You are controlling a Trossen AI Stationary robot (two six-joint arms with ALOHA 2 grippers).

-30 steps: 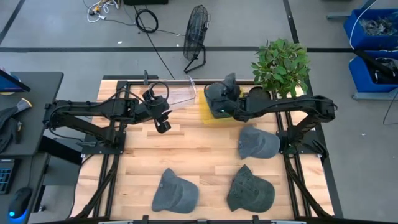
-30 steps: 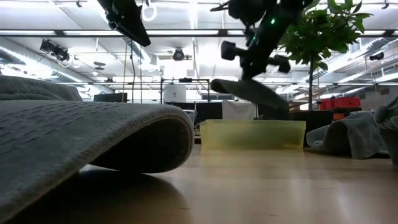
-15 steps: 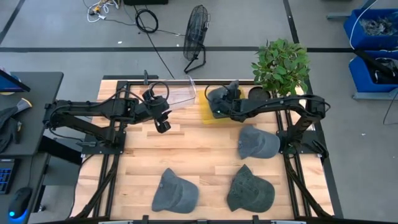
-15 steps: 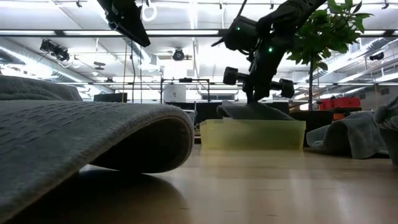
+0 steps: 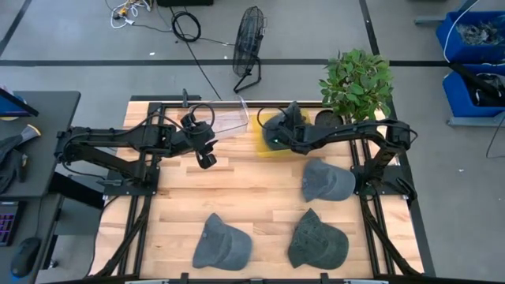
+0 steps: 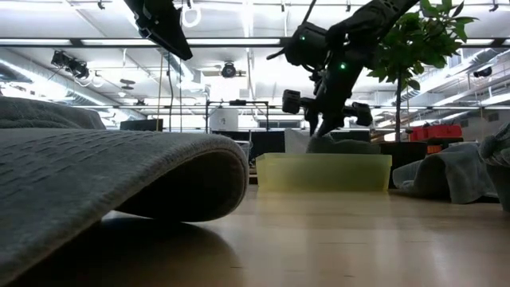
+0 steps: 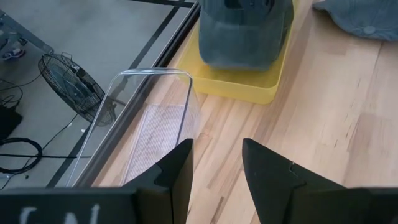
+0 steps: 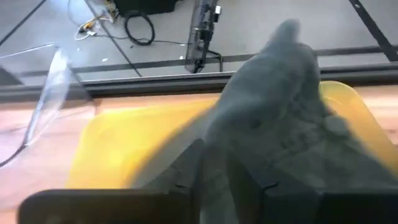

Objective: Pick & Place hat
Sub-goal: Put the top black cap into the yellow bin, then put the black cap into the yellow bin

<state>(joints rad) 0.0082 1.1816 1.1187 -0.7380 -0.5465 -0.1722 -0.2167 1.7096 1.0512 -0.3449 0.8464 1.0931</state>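
Observation:
A grey cap (image 5: 289, 120) sits in the yellow tray (image 5: 268, 146) near the table's far edge; in the low view the cap (image 6: 344, 145) shows just above the tray's wall (image 6: 323, 172). My right gripper (image 5: 278, 136) (image 6: 327, 121) is low over the tray, opening around this cap (image 8: 280, 106). My left gripper (image 5: 207, 158) (image 7: 216, 168) hangs open over bare wood to the left of the tray, next to a clear plastic container (image 7: 155, 109), and touches nothing. My right gripper (image 8: 230, 177) is letting go of a raised fold of the cap's crown (image 8: 239, 155) between its two fingers, coming from above and slanting from the table's right. The cap's lower part rests inside the yellow tray; how many layers are between the fingers, I cannot tell.
Three more grey caps lie on the table: one right of centre (image 5: 327, 180) and two near the front edge (image 5: 318, 241) (image 5: 222, 243). A potted plant (image 5: 357, 83) stands at the far right corner. The clear container (image 5: 229, 120) lies left of the tray.
My right gripper has moved down toward the yellow tray with the cap. The cap, which hung clear above the tray, has been lowered into it and now rests there. The left arm has kept still.

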